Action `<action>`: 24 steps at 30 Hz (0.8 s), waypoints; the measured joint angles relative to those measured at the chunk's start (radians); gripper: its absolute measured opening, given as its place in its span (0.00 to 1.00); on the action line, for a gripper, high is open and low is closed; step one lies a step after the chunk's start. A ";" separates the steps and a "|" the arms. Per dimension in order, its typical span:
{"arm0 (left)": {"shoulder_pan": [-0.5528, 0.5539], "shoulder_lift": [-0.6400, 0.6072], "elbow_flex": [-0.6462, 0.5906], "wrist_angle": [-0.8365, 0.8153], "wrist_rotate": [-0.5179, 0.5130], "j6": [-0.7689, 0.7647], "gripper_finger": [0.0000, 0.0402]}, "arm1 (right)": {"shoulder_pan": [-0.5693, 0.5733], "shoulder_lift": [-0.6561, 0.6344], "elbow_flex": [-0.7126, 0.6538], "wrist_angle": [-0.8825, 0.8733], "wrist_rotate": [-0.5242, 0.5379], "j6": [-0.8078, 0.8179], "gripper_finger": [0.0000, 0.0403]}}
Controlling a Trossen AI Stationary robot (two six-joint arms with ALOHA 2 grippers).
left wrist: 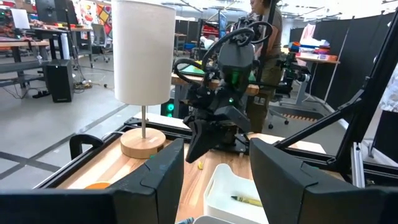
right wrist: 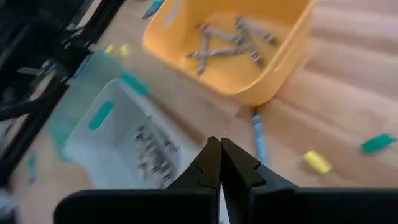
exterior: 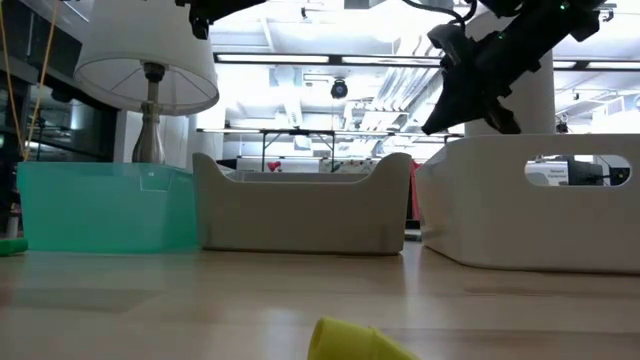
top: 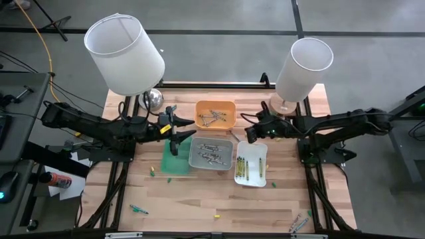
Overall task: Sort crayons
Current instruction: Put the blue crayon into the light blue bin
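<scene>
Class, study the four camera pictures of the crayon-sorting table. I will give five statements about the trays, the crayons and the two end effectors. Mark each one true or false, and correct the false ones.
1. The orange tray holds crayons. True.
2. The right end effector is wide open. False: its fingers are shut together, with nothing between them.
3. The white tray is empty. False: several crayons lie in it.
4. Loose crayons lie on the table outside the trays. True: for example a yellow piece near the front edge.
5. The left end effector is shut. False: its fingers stand apart, above the green tray.
</scene>
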 joint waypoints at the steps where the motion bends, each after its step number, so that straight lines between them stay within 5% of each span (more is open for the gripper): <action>1: 0.000 0.000 0.000 0.000 0.000 0.000 0.42 | -0.009 0.001 0.000 0.007 -0.034 -0.004 0.00; 10: 0.000 0.000 0.000 -0.002 0.000 0.000 0.42 | -0.150 0.162 0.013 0.085 -0.419 -0.001 0.02; 19: 0.000 0.000 0.000 -0.009 0.000 -0.002 0.42 | -0.180 0.420 0.300 -0.220 -0.390 -0.249 0.00; 24: 0.000 0.000 0.000 -0.019 0.000 -0.002 0.42 | -0.208 0.543 0.381 -0.299 -0.483 -0.356 0.00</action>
